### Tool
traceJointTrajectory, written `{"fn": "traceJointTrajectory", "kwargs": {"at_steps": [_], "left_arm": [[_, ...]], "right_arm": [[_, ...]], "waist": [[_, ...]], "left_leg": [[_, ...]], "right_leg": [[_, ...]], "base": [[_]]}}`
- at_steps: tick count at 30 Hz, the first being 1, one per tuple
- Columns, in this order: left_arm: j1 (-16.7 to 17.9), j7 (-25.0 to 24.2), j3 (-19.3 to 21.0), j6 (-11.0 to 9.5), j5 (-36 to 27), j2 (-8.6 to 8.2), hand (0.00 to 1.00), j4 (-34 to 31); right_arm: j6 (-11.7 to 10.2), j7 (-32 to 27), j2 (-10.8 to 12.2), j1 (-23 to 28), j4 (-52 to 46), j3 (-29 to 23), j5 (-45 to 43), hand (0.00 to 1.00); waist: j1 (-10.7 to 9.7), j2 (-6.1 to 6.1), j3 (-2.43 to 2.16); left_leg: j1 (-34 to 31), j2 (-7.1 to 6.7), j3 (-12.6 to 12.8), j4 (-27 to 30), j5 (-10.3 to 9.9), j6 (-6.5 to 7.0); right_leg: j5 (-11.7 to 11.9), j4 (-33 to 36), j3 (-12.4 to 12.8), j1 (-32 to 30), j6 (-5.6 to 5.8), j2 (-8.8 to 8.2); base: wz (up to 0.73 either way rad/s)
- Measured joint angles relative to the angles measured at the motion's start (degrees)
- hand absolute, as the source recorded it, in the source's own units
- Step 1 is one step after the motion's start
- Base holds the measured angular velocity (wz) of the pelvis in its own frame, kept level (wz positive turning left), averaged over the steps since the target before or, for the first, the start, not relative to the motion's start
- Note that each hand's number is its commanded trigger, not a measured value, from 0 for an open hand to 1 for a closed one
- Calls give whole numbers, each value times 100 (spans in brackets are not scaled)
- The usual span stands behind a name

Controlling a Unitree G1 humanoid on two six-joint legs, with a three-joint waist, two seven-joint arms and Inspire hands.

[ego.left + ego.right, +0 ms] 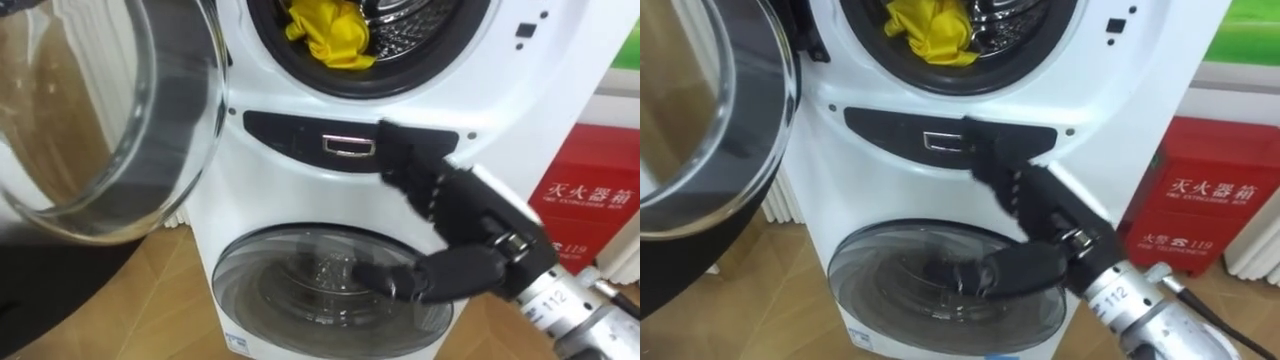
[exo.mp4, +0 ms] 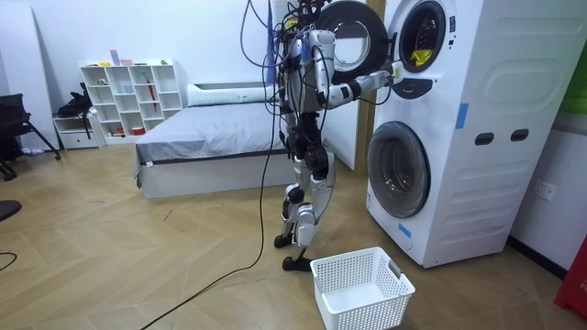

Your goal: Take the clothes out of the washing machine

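**Left eye view.** Find the yellow garment [image 1: 330,30] at the top centre of the frame. It lies bunched inside the open upper drum of the washing machine [image 1: 560,60], at the lower lip of the opening. The glass door [image 1: 100,120] stands swung open at the upper left. The right hand [image 1: 465,210] enters from the lower right and sits right of centre, in front of the dark panel [image 1: 300,140] between the two drums. Its fingers are extended upward and its thumb is spread toward the frame's left. It holds nothing and is below the garment, apart from it. The lower door [image 1: 320,290] at bottom centre is closed.

**Room view.** The robot stands upright, facing the stacked machine at the right of the frame. One arm is raised to panel height. A white basket [image 2: 367,298] stands on the floor at lower centre, near the robot's feet. No clothing is visible in it.

**Right eye view.** The arrangement is the same. The garment [image 1: 925,30] is at top centre and the hand [image 1: 1040,215] at mid-frame. The fingertips overlap the panel, but you cannot confirm contact.

**Progress.** Treat the task as at an early stage. The upper door is open and the garment is exposed, but it has not been grasped. Remaining steps, as judged: raise the hand into the drum, close it on the garment, and draw the garment out.
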Motion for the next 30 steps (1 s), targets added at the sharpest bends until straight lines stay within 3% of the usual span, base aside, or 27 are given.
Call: {"fn": "traceJointTrajectory", "kwargs": {"at_steps": [3,10,13,14,15,18,20,23,24,25,26,27,30], "left_arm": [[29,10,5,-4,13,-63,0,13],[11,59,-26,31,123,-78,0,3],[-16,59,-33,147,176,-73,0,12],[6,60,-37,179,175,-74,0,9],[3,60,-33,196,174,-56,0,7],[-13,60,-30,266,165,-49,0,10],[-17,57,-34,295,168,-94,0,5],[-15,50,-31,340,163,-146,0,-9],[-9,50,-25,370,164,-152,0,-5],[6,50,-19,383,166,-139,0,-6],[56,50,-20,403,166,-102,0,2],[38,50,-23,426,167,-90,0,10],[60,49,-27,440,164,-98,0,56]], "right_arm": [[-1,-301,0,-138,0,5,-46,0],[1,-431,0,-546,1,32,-400,0],[5,-443,26,-776,88,110,-421,0],[10,-483,37,-890,203,246,-485,0],[14,-506,70,-950,255,379,-588,0],[15,-535,144,-1187,563,712,-748,0],[20,-585,184,-1319,724,783,-747,0],[36,-912,189,-1544,883,883,-771,0],[36,-998,208,-1619,871,909,-797,0],[36,-1027,236,-1635,871,914,-826,0],[35,-1090,279,-1643,869,945,-847,0],[35,-1132,268,-1694,872,967,-822,0],[35,-1242,267,-1780,878,1078,-741,0]], "waist": [[8,0,2],[-2,-40,2],[30,-52,11],[128,-61,14],[245,-80,27],[350,-77,30],[405,-57,31],[507,-57,34],[556,-36,41],[599,-54,29],[617,-98,-36],[600,-172,-49],[589,-218,-13]], "left_leg": [[37,18,139,0,-4,5],[-46,50,125,239,-55,1],[-237,128,144,730,-206,0],[-332,192,188,1076,-295,-35],[-487,278,196,1500,-351,-44],[-855,479,98,2388,-424,-23],[-1051,526,12,2634,-458,9],[-1342,413,52,1926,-435,-15],[-1528,337,50,1528,-102,33],[-1587,306,45,1462,69,72],[-1584,244,43,1340,133,77],[-1489,173,41,1304,151,99],[-1409,134,41,1319,84,113]], "right_leg": [[1,65,94,-40,2,3],[-2,114,177,-69,-2,13],[-82,277,335,-127,-49,66],[-155,388,445,-199,-77,87],[-207,484,473,-213,-118,109],[-277,622,509,-111,-237,236],[-305,641,514,-75,-290,287],[-327,616,566,-82,-314,294],[-346,556,559,-74,-294,297],[-355,553,590,-70,-279,284],[-363,536,606,-61,-246,250],[-381,527,597,-60,-210,196],[-360,338,585,123,-174,176]], "base": [[-15],[-6],[-11],[-37],[-37],[-12],[5],[-5],[-15],[-8],[0],[9],[6]]}}
